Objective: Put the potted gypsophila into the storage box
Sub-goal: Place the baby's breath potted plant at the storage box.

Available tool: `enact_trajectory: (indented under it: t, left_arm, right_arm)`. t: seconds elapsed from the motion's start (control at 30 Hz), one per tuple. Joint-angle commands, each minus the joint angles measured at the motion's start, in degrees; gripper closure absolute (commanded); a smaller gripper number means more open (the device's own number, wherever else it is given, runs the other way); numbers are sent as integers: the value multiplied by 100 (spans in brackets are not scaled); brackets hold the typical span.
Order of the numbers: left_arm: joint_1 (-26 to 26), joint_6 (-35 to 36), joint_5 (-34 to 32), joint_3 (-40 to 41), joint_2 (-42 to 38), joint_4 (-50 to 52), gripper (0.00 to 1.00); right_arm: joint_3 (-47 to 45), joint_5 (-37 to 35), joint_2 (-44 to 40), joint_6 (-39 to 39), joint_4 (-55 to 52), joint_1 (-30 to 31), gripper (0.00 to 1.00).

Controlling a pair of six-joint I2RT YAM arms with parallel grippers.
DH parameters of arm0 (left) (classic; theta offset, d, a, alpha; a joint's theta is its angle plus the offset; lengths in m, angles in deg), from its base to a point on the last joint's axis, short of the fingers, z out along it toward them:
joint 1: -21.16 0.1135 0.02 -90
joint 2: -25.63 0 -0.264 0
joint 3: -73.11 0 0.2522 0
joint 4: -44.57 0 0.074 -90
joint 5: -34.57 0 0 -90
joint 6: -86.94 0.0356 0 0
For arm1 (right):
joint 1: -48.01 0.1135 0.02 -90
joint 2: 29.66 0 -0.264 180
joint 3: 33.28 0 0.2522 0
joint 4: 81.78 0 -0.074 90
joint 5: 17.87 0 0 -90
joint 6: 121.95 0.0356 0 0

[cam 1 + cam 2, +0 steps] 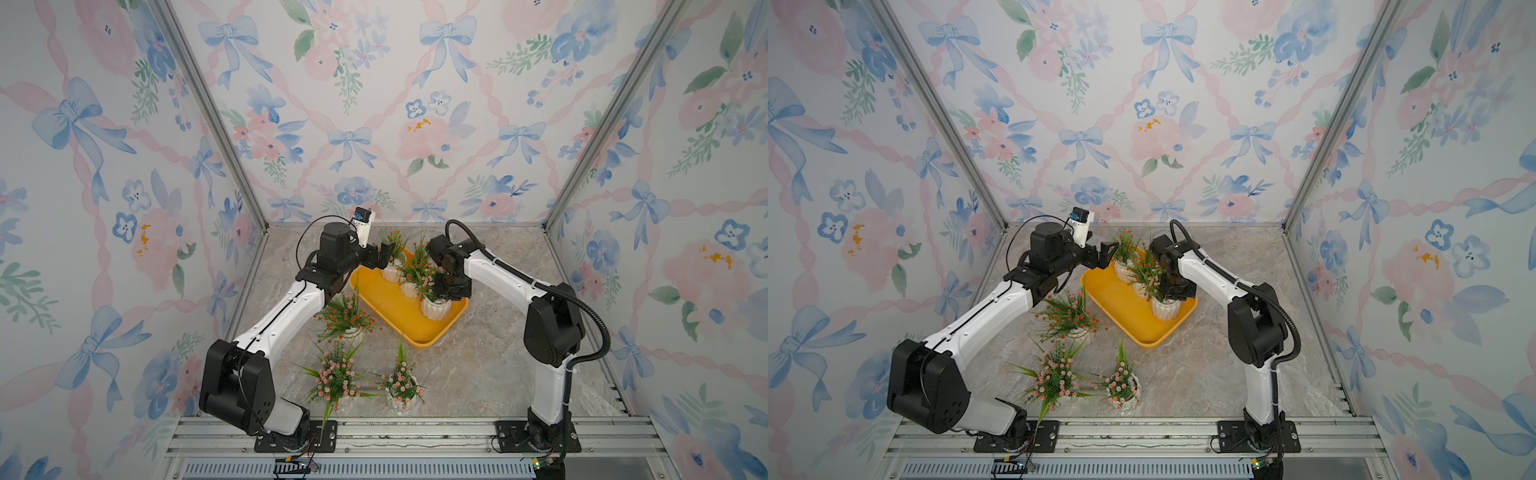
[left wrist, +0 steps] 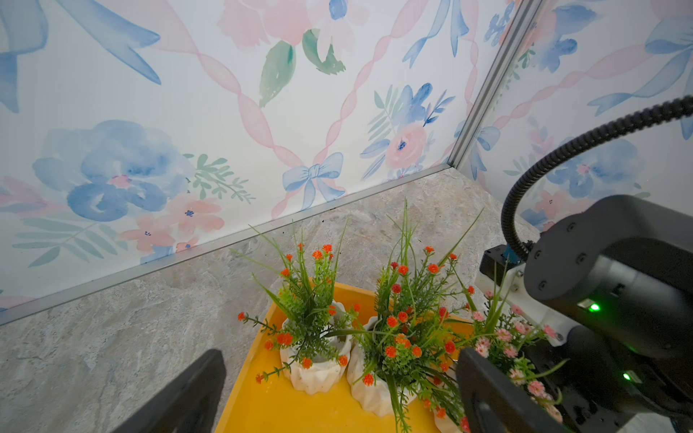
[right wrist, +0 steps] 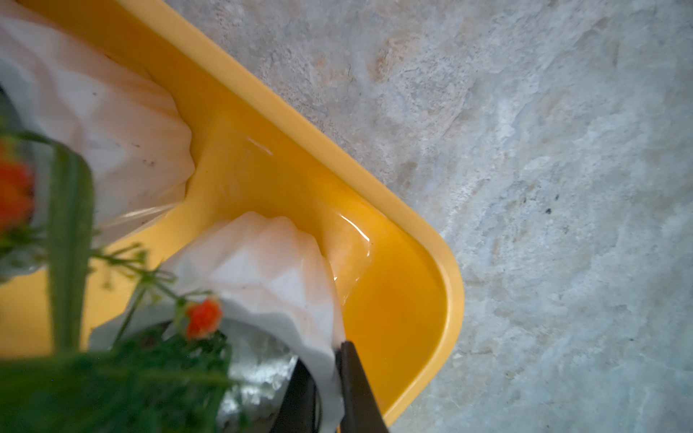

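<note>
The yellow storage box [image 1: 395, 316] [image 1: 1125, 316] lies at mid-table with three potted gypsophila in it. Two are orange-flowered [image 2: 315, 360] [image 2: 375, 386]. The third is pink-flowered [image 1: 435, 307] [image 1: 1166, 308] and stands at the box's right end. My right gripper [image 1: 446, 291] [image 3: 330, 360] is shut on the rim of this white pot [image 3: 270, 270], one finger inside and one outside. My left gripper [image 1: 384, 253] [image 2: 337, 393] hangs open above the box's far left corner, holding nothing. Outside the box stand one orange plant [image 1: 347, 318] and two pink ones [image 1: 336, 374] [image 1: 401, 384].
The three loose plants stand on the marble tabletop [image 1: 478, 365] between the box and the front rail, close to the left arm. Flowered walls close off the back and both sides. The right arm's black cable hose [image 2: 562, 150] arches above the box.
</note>
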Motion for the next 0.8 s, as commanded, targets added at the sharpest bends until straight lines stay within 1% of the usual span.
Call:
enact_trajectory:
  t: [0.0, 0.33, 0.43, 0.53, 0.63, 0.73, 0.77]
  left_arm:
    - [65, 101, -43, -66, 86, -128, 2]
    - [100, 134, -16, -111, 179, -248, 2]
    - [109, 132, 14, -143, 210, -314, 2]
    - [108, 150, 38, -177, 268, -379, 2]
    - [109, 160, 80, -216, 315, -433, 2]
    - [109, 172, 159, -221, 319, -480, 2]
    - [109, 172, 172, -208, 313, -496, 2]
  right_arm:
    - [140, -86, 146, 143, 130, -59, 91]
    - [-32, -370, 122, 312, 206, -131, 90]
    - [-67, -314, 121, 288, 250, -133, 85]
    - [-144, -253, 105, 308, 336, -133, 76]
    - [-262, -217, 65, 363, 407, -133, 72]
    - [-420, -322, -45, 493, 462, -129, 71]
    - [-489, -342, -106, 508, 520, -133, 69]
